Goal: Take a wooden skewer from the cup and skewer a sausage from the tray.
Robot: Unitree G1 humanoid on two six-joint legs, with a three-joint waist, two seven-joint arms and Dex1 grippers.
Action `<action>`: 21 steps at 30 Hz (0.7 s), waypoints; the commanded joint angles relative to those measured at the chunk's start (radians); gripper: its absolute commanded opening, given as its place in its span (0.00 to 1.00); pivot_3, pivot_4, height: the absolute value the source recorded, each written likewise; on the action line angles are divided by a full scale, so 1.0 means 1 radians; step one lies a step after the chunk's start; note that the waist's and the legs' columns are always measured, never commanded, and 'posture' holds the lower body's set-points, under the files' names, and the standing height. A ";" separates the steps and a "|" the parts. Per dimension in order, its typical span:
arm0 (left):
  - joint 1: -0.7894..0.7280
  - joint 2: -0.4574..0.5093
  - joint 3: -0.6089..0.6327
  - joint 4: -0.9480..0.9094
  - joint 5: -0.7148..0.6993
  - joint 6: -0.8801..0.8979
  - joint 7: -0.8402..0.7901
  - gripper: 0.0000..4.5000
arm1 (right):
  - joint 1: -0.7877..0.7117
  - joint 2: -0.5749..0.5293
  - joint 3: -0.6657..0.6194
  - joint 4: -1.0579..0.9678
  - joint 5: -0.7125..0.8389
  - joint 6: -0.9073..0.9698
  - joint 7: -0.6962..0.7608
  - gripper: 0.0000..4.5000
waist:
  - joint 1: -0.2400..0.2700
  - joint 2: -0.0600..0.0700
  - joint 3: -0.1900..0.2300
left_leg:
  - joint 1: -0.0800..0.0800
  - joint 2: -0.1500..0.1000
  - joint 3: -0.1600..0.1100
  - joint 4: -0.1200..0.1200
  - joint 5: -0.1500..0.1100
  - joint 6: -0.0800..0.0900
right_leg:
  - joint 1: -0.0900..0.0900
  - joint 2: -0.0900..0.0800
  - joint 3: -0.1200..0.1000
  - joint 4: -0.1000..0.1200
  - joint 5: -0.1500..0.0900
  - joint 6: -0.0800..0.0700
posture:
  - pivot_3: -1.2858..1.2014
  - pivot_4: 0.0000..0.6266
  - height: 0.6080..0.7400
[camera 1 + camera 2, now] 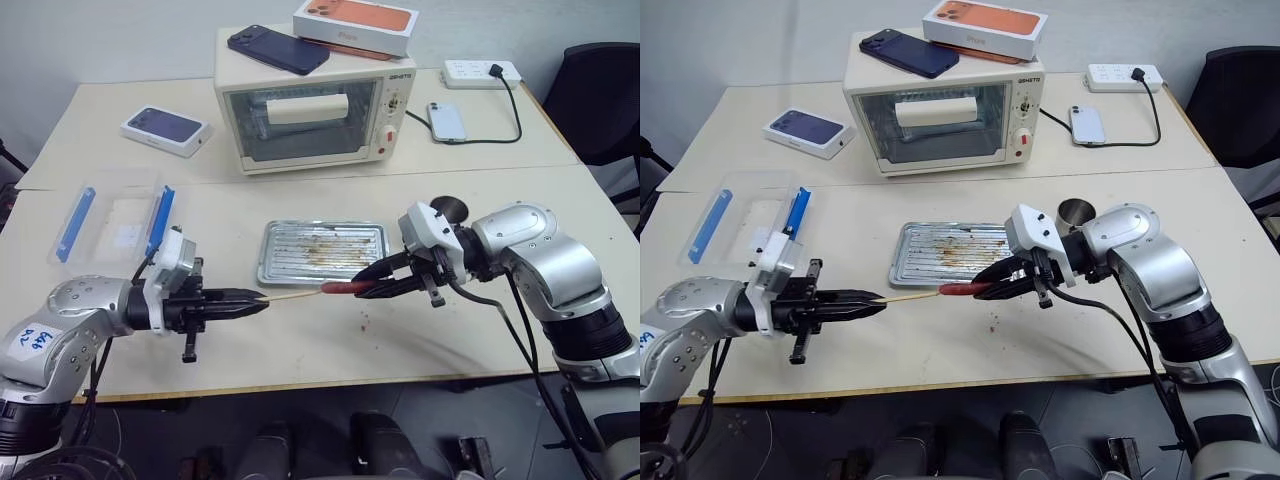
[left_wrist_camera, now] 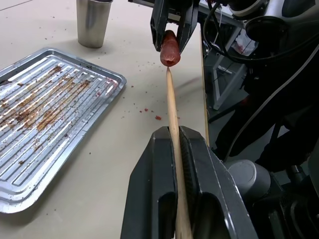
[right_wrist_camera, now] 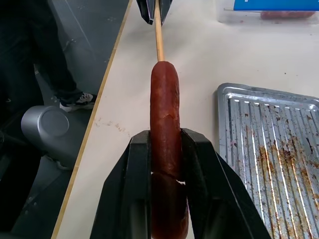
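Black-fingered left gripper (image 1: pixel 262 298) clamped on thin pale wooden skewer (image 1: pixel 295 294), held level above the beige tabletop (image 1: pixel 300 350), long axis running left to right, pointed tip just meeting the end of the small reddish-brown sausage (image 1: pixel 338 289). Right gripper (image 1: pixel 357 287) pinches the sausage's far part, its axis in line with the stick. Both forearms reach inward, fingers facing each other. Shallow ridged silver tray (image 1: pixel 320 250) with brown grease stains just behind them, nothing in it. Plain silver metal cup (image 1: pixel 1076 213) behind the right wrist.
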 commanded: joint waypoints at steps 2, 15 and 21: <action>-0.016 -0.019 -0.001 -0.002 0.007 -0.019 -0.005 0.00 | 0.002 0.008 -0.008 -0.033 0.022 0.002 -0.007 0.19 | 0.000 0.000 0.000 | 0.000 0.000 0.000 0.000 0.000 0.000 | 0.000 0.000 0.000 0.000 0.000 0.000 | 0.52 0.24 1.00; 0.012 0.016 0.036 0.014 0.007 -0.016 -0.046 0.00 | 0.016 -0.028 -0.008 -0.011 0.000 -0.024 0.023 0.19 | 0.000 0.000 0.000 | 0.000 0.000 0.000 0.000 0.000 0.000 | 0.000 0.000 0.000 0.000 0.000 0.000 | 0.52 0.24 1.00; 0.011 0.023 0.041 0.009 0.000 -0.009 -0.047 0.00 | 0.014 -0.030 -0.005 -0.001 -0.006 -0.026 0.033 0.19 | 0.000 0.000 0.000 | 0.000 0.000 0.000 0.000 0.000 0.000 | 0.000 0.000 0.000 0.000 0.000 0.000 | 0.52 0.24 1.00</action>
